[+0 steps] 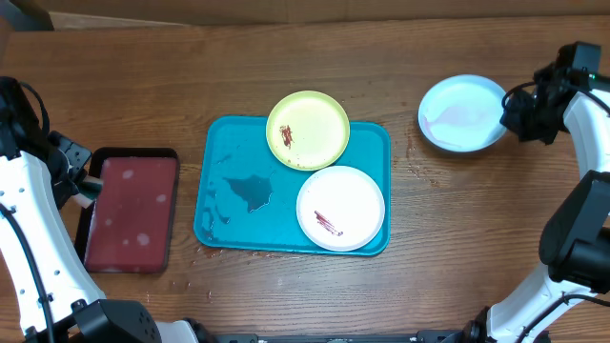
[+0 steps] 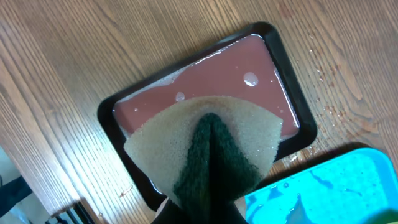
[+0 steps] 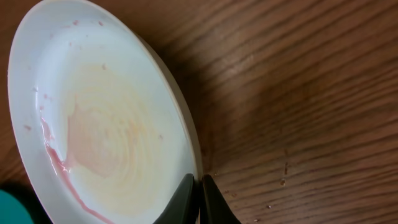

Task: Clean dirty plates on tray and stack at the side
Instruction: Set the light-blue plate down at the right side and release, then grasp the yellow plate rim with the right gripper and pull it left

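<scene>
The blue tray [image 1: 221,195] lies mid-table, wet inside. A yellow-green plate [image 1: 308,129] with a reddish-brown smear rests on its far rim. A white plate [image 1: 340,208], also smeared, sits in its near right corner. To the right, off the tray, a light blue plate [image 1: 462,112] is held above the wood. It shows a pinkish film in the right wrist view [image 3: 99,106]. My right gripper [image 3: 199,194] is shut on its right rim. My left gripper [image 1: 88,186] is shut on a folded tan and green sponge [image 2: 205,149] above the black tray [image 2: 118,102].
The black tray [image 1: 129,211] with reddish liquid sits left of the blue tray, whose corner [image 2: 336,186] lies close beside it. Water drops and crumbs dot the wood around the blue tray. Bare table lies along the far side.
</scene>
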You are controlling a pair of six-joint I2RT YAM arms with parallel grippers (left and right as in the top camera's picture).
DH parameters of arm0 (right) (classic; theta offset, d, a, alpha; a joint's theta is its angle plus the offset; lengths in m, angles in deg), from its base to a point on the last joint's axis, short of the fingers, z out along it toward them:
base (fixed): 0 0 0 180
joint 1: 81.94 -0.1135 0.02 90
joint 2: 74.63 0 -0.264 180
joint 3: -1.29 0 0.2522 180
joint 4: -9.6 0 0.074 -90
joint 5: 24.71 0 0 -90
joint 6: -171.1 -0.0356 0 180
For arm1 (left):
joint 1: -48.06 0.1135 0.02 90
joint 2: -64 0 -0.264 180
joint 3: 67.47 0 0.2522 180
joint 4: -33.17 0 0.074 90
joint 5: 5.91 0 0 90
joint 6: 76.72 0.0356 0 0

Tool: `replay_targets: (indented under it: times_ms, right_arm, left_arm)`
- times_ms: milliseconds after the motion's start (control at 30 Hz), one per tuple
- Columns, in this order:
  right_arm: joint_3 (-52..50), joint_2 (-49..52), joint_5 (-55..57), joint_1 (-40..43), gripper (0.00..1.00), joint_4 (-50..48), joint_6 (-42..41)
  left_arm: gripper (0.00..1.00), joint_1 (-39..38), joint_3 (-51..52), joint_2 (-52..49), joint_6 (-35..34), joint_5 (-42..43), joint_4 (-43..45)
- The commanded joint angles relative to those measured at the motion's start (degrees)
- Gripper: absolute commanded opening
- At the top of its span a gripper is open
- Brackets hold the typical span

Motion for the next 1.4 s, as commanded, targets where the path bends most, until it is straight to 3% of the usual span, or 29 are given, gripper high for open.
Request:
replay_targets:
  times_ms: [0,67,100,167,233,300,467,533,967,1367]
  right_arm:
    - [-2.1,-1.5,0.5,-1.0,0.04,-1.0,-0.5]
    - [-3.4,-1.5,0.5,-1.5,0.04,-1.7,-0.5]
    - [-3.9,-1.5,0.5,-1.7,0.1,-1.9,-0.5]
    - [-4.6,-1.5,0.5,-2.1,0.3,-2.1,-0.5]
    - [-4.7,-1.5,0.0,-2.3,0.6,-2.1,-0.5]
    - [-4.7,-1.5,-3.4,-2.6,0.68,-2.6,-0.5]
    - [-4.7,-1.5,-25.2,-5.4,0.67,-8.2,0.6]
    - [-4.7,-1.5,-27.6,-8.2,0.66,-10.9,0.6]
    - [-4.7,1.5,7.6,-36.9,0.68,-25.5,3.7]
    - [-4.7,7.5,7.7,-39.6,0.64,-32.2,3.4]
  left_arm:
    - [0.04,0.1,0.0,-0.4,-0.7,1.1,0.4]
    - [0.04,0.1,0.0,-0.4,-0.7,1.5,0.6]
    - [0.04,0.1,0.0,-0.4,-0.7,1.6,0.6]
    - [0.04,0.1,0.0,-0.4,-0.5,1.9,0.5]
    - [0.04,0.1,0.0,-0.4,-0.5,1.9,0.5]
    - [0.04,0.1,0.0,-0.4,-0.5,1.9,0.6]
    - [0.04,0.1,0.0,-0.4,-0.5,2.2,0.6]
    - [0.04,0.1,0.0,-0.4,-0.5,2.5,0.6]
    - [0.04,0.1,0.0,-0.4,0.2,2.5,0.6]
    - [0.04,0.1,0.1,-0.4,0.8,3.5,0.6]
